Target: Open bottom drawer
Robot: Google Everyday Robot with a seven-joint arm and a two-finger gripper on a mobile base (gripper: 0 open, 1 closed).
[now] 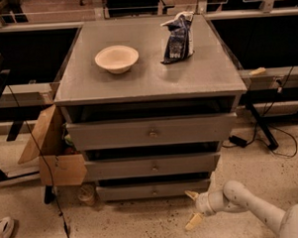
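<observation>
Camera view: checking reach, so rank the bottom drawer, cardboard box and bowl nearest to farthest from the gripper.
From the gripper, low at front right:
1. Bottom drawer, just left of it.
2. Cardboard box, floor, far left.
3. Bowl, up on the cabinet top.

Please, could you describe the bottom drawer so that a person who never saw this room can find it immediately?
Find the grey cabinet with a bowl and a bag on top. Of its three stacked drawers, take the bottom drawer, near the floor; the open pincer hangs by its right end. Its front is the slimmest and narrowest, with a small central knob.
</observation>
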